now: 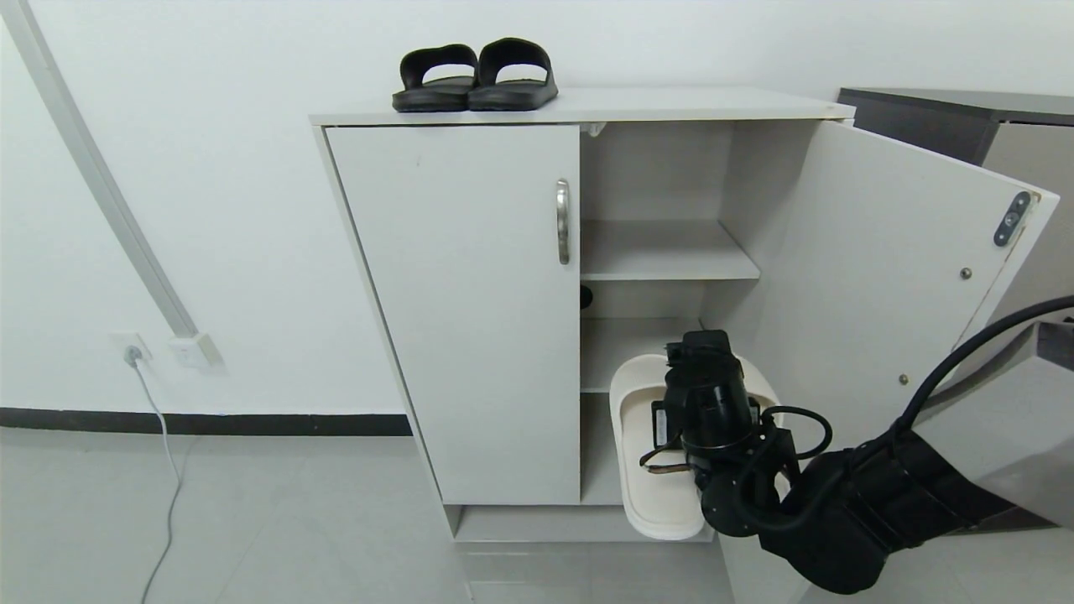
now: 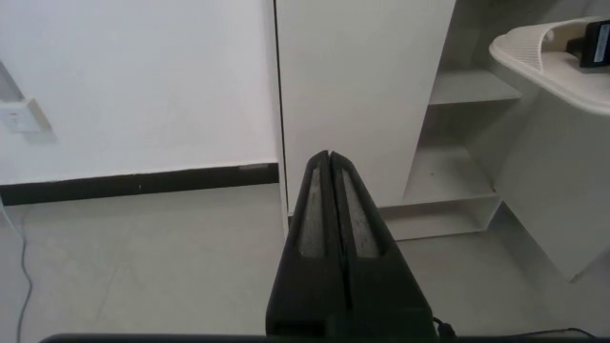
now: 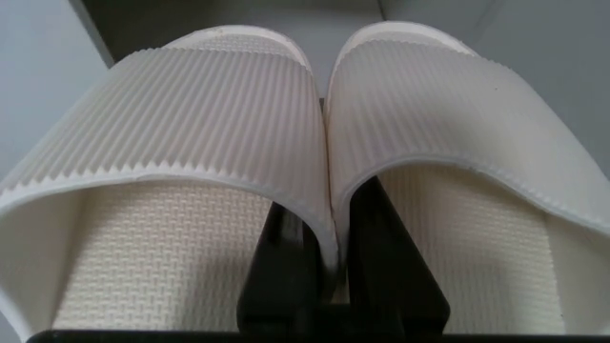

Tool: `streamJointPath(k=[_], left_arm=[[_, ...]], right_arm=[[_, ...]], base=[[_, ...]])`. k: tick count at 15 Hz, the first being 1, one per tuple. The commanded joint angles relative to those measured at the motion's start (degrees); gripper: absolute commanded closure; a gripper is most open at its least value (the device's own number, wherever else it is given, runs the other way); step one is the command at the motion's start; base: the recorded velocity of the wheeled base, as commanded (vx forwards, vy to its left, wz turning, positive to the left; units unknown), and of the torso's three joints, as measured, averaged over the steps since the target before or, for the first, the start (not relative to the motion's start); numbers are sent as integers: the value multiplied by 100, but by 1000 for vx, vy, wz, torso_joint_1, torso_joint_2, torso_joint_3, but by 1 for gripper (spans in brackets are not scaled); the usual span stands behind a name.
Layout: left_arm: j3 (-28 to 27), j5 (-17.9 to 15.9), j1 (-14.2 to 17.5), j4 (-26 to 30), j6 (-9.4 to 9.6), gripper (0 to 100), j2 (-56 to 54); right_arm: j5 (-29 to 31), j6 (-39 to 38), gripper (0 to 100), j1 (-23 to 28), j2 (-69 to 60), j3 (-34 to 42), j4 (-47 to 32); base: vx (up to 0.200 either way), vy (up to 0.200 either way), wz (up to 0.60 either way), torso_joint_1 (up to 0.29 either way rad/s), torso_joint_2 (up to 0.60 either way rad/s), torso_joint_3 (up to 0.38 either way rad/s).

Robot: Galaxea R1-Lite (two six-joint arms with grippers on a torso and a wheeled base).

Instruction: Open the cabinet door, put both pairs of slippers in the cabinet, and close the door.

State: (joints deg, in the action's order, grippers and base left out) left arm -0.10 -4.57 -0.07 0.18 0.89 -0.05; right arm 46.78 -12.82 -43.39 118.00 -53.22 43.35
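r wrist cam: right pincer [image 3: 329, 262] clamped on straps of white slippers [image 3: 219, 124]; head cam adds black slippers [image 1: 475, 77] above it. left pincer [image 2: 329, 205] closed, empty.

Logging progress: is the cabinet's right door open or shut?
Open: the right door stands swung wide, baring the shelves, with the white slippers held at the opening.
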Motion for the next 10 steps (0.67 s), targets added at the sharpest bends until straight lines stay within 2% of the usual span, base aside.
streamJointPath(k=[1, 10], left_arm=[[1, 0, -1, -1, -1, 100, 14], [1, 0, -1, -1, -1, 100, 14]], right_arm=[[-54, -1, 100, 85, -23, 40, -2], [-54, 61, 100, 296, -14, 31, -11]], base=[[0, 0, 0, 0, 0, 0], [0, 0, 0, 0, 0, 0]])
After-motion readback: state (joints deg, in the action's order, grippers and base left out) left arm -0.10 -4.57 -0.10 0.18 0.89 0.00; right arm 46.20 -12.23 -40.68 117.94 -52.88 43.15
